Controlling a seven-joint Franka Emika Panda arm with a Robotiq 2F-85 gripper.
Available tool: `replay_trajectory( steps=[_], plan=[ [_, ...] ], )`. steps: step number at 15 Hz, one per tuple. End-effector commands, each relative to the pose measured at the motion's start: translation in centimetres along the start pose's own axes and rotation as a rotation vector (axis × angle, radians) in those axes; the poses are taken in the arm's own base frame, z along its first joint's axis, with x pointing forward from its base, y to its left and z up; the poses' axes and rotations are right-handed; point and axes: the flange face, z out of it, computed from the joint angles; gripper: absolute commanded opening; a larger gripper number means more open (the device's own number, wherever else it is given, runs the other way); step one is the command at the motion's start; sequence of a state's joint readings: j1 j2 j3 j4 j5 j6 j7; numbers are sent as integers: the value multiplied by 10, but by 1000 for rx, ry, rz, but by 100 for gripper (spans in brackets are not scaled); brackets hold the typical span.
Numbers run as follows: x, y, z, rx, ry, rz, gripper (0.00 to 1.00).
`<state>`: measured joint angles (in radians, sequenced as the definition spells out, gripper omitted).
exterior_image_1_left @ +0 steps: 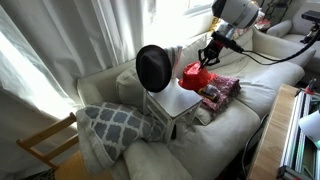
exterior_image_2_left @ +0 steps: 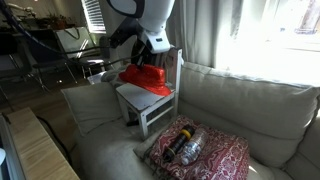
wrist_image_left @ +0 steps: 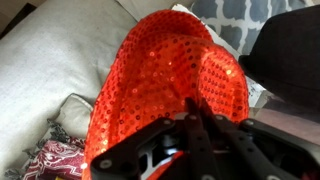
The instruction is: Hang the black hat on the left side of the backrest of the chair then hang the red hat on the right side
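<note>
Gripper (wrist_image_left: 198,118) was pressed shut, pinching the red sequined hat (wrist_image_left: 165,80) by its crown over the chair (exterior_image_2_left: 150,102) seat. Black hat (exterior_image_1_left: 154,67) sat on one backrest (exterior_image_2_left: 179,68) post. Judged: raise the brim above the free post, then lower the crown onto it.

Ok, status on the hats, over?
Pincer shut on red hat, above chair seat. Black hat hung on backrest. Nothing blocking seen.

Sequined red hat (wrist_image_left: 170,80), black hat (exterior_image_1_left: 155,67)
</note>
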<state>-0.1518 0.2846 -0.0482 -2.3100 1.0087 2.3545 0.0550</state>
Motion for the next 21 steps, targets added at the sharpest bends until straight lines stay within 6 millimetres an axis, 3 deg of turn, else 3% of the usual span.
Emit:
replay_trajectory(
  steps=[1, 3, 5, 11, 15, 18, 21],
  plan=[
    [-1, 0, 3, -6, -5, -2, 5],
    [-2, 0, 8, -13, -11, -3, 1],
    [1, -4, -10, 15, -8, 6, 1],
    [12, -15, -103, 190, -12, -8, 1],
    [19, -27, -150, 393, -56, 59, 1],
    [31, -36, -161, 547, -48, 143, 1],
    [45, -40, -150, 663, -72, 240, 1]
  ],
)
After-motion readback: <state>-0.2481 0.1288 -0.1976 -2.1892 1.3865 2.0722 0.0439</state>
